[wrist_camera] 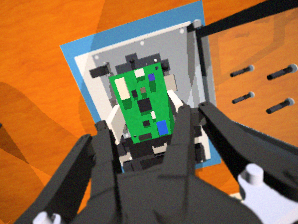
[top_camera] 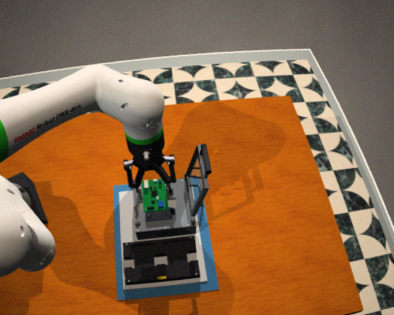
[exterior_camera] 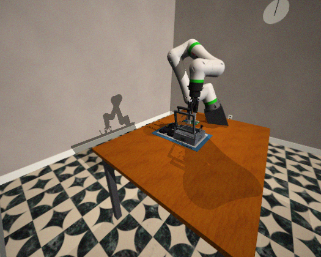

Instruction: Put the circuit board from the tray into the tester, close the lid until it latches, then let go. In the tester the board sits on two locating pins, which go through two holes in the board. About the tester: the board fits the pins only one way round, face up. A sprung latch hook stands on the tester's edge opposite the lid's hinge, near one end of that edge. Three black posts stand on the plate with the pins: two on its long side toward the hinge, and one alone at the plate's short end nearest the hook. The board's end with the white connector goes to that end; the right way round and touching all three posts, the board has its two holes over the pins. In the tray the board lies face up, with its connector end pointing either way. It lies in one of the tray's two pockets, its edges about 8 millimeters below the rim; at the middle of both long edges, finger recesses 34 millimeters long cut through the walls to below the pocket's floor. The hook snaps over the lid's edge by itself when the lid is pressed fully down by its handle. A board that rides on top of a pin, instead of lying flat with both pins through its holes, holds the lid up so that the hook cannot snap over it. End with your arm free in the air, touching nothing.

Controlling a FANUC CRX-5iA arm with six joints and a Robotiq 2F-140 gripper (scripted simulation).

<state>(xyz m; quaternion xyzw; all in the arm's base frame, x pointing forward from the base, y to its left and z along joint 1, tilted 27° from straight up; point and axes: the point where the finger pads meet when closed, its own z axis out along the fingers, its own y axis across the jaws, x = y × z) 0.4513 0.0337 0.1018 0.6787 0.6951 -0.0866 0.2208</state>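
- Evidently, the board (top_camera: 160, 195) (exterior_camera: 197, 122) (wrist_camera: 136, 112) was in the air over the tester (top_camera: 164, 233) (exterior_camera: 188, 138) (wrist_camera: 172, 52), face up and not yet on its pins.
- The claw (top_camera: 154, 190) (exterior_camera: 192, 120) (wrist_camera: 145, 106) stood about half open, its pads gripping the board's two long edges.
- The step in hand looked like lining up for the placing. The white connector was at the end away from the tray (top_camera: 136, 280) (exterior_camera: 167, 130), the same end as the hook (exterior_camera: 201, 126) (wrist_camera: 100, 71), so no half turn seemed needed.
- Next, the move called for squaring the board to the three posts, then lowering it straight until both holes took the pins; riding up on one pin would spoil the latching.
- The lid (top_camera: 206, 159) (exterior_camera: 184, 112) (wrist_camera: 240, 17) stood upright, its closing still to come.
- A blue mat (top_camera: 115, 232) (exterior_camera: 203, 145) (wrist_camera: 72, 50) lay beneath, on an orange, wood-grained worktop (top_camera: 249, 131) (exterior_camera: 227, 147) (wrist_camera: 30, 75).
- Beyond were a floor (top_camera: 234, 90) (exterior_camera: 50, 202) of dark green and cream tiles, drab walls (exterior_camera: 81, 46) and a round clock (exterior_camera: 276, 15).
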